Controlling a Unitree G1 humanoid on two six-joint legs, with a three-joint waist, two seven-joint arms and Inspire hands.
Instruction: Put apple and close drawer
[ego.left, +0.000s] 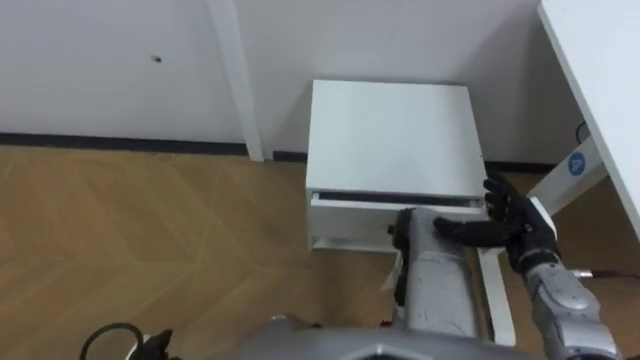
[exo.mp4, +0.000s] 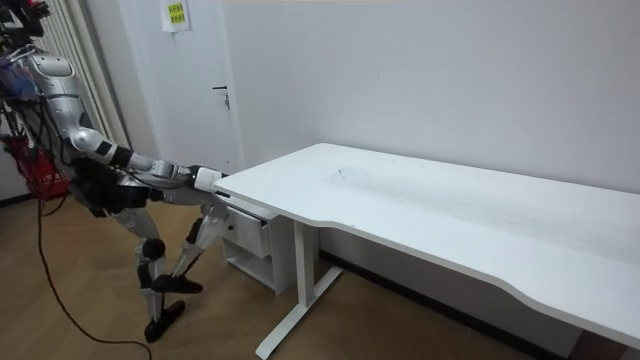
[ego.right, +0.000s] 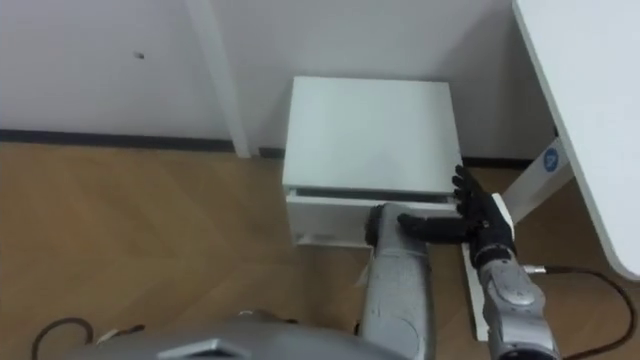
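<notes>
Pale wood-pattern floor (ego.left: 150, 230) runs to plain white walls (ego.left: 100, 70) with a dark skirting strip along the bottom. In the room view there is one door (exo.mp4: 195, 100) in the far wall, with one small yellow-green sheet (exo.mp4: 176, 14) stuck on it. One long white desk (exo.mp4: 450, 210) stands out from that wall, its top bare. At the desk's end nearest the door sits one low white cabinet (ego.left: 390, 135), also bare on top.

One drawer (ego.left: 350, 205) shows at the cabinet's top front. It is nearly shut, with just a thin dark gap under the cabinet's lid. What lies inside is hidden.

The robot stands at that end of the desk, upright, right arm stretched to the cabinet. Its right hand (ego.left: 505, 225) is at the drawer front's right end, fingers (ego.left: 495, 195) straight and slightly spread against it, thumb pointing along the front.
</notes>
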